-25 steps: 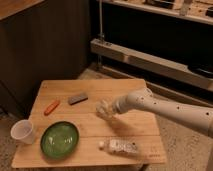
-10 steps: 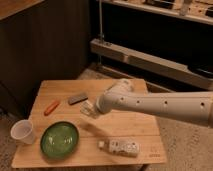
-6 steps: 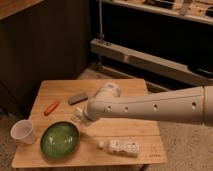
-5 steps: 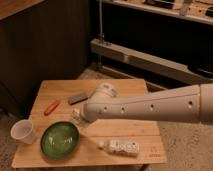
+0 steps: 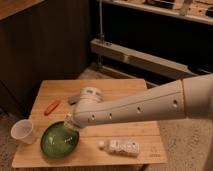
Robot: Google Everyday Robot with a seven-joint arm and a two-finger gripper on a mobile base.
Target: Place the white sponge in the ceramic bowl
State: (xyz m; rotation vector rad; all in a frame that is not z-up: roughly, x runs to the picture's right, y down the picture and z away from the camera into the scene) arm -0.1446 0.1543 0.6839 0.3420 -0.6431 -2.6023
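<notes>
The green ceramic bowl [image 5: 56,143] sits on the front left of the wooden table [image 5: 117,89]. My white arm reaches in from the right and crosses the table. The gripper [image 5: 70,122] is at the arm's left end, just above the bowl's right rim. The wrist hides most of the gripper. The white sponge does not show lying anywhere on the table. A pale patch at the gripper tip may be the sponge, but I cannot tell.
A small white translucent cup [image 5: 23,132] stands left of the bowl. An orange object [image 5: 51,106] lies behind the bowl. A dark grey block [image 5: 74,100] peeks out behind my wrist. A white labelled bottle [image 5: 120,146] lies near the table's front edge.
My arm has swung left across the table, from the middle right to the bowl's right rim. The bowl, cup, bottle and orange object have not moved.
</notes>
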